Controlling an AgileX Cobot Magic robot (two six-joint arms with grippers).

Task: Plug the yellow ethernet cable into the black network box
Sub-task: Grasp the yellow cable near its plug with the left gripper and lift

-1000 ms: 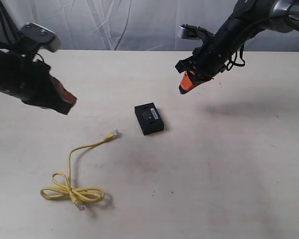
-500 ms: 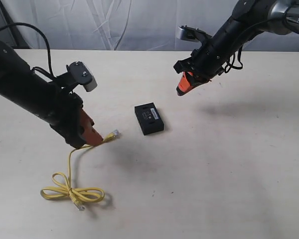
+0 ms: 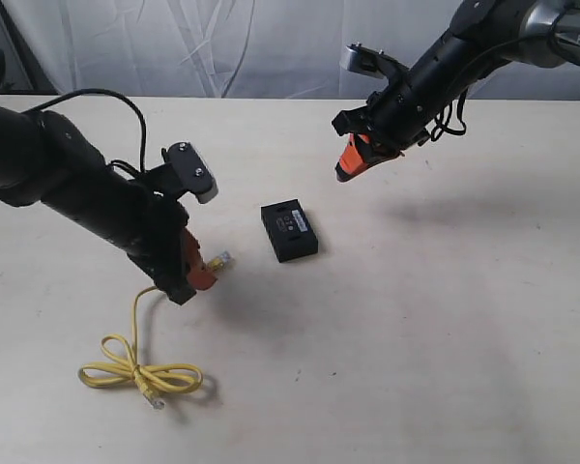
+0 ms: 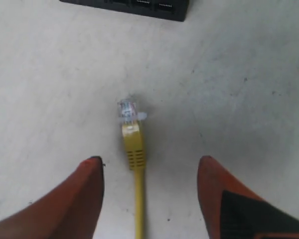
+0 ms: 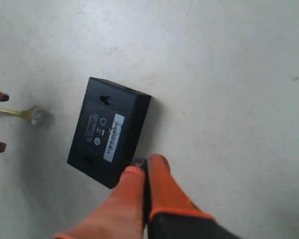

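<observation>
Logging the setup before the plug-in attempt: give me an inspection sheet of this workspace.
Surface: pale table, faint scuffs.
Job's things: black box lies flat near the middle, nothing plugged in. Yellow cable lies loosely knotted on the table; its clear plug points toward the box, apart from it.
Clutter: nothing seen.
Grippers: left gripper open, low, one finger on each side of the cable just behind the plug. Right gripper shut, empty, raised above the table beyond the box.
Cables: black lead loops over the left arm; dark wires hang at the right arm.
Surroundings: pale curtain behind the table.
</observation>
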